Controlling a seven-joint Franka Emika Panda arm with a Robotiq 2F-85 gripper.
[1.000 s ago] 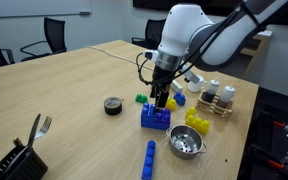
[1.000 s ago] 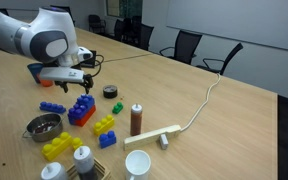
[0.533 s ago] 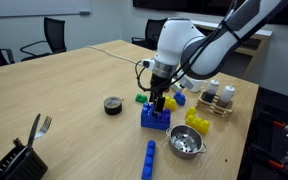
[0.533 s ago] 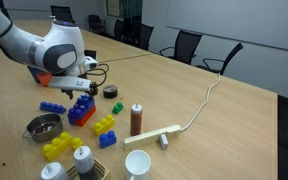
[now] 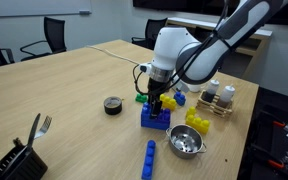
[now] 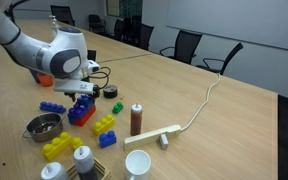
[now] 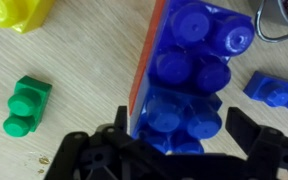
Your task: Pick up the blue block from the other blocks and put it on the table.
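The blue block (image 5: 155, 118) stands on the light-wood table (image 5: 64, 80), stacked with a red-edged brick; it also shows in an exterior view (image 6: 81, 111). In the wrist view the blue block (image 7: 189, 70) fills the middle, studs up. My gripper (image 7: 184, 138) is open, with one finger on each side of the block's near end and small gaps between them. In both exterior views my gripper (image 5: 156, 104) (image 6: 83, 97) is right on top of the block. Other blocks lie around: a green one (image 7: 26, 105), a yellow one (image 7: 19, 12) and a long blue bar (image 7: 274, 90).
A metal bowl (image 5: 187, 142) sits close beside the stack. A black tape roll (image 5: 113, 105), yellow bricks (image 5: 197, 122), a brown bottle (image 6: 137, 120), a white cup (image 6: 137, 163) and a basket with a fork (image 5: 14, 160) stand around.
My gripper has come down a little onto the blue block, and the arm has leaned lower over it. The blocks have not moved.
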